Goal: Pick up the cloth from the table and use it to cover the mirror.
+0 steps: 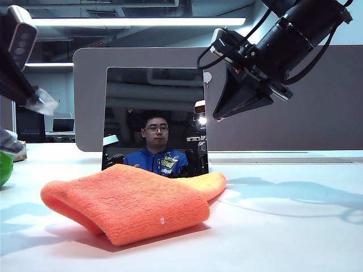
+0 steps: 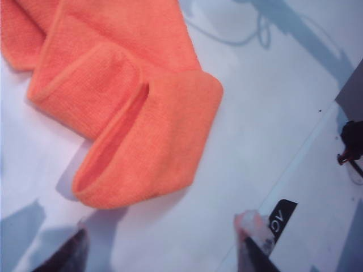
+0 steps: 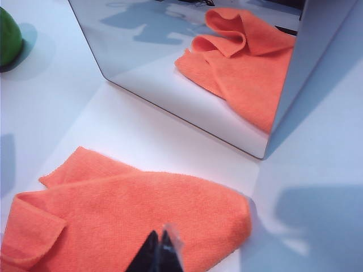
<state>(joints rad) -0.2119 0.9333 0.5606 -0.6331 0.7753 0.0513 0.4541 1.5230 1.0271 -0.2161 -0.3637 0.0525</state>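
The cloth (image 1: 127,201) lies loosely folded on the white tabletop (image 1: 283,226), just in front of the mirror (image 1: 155,122), untouched by either arm.

The left end effector (image 2: 164,241) hangs above the cloth's folded edge with its fingers spread wide and nothing between them; in the left wrist view only the two fingertips (image 2: 249,224) show, one on each side of the bare tabletop just beside the fold. In the exterior view this arm enters at the far left, raised off the surface. The right end effector (image 3: 160,249) has its fingers pressed together on nothing and hovers over the cloth's other end, near the mirror's base; the exterior view shows it high at the upper right, well clear of the fabric.

The mirror stands upright and bare, with a grey partition panel (image 1: 283,102) behind it and a green object (image 1: 4,167) off to the left.

The step in hand appears to be the pickup, not yet begun. The next move likely calls for the right fingers to part, both end effectors to descend onto separate edges of the cloth, and a pinch firm enough to lift the thick fabric spread out rather than bunched.
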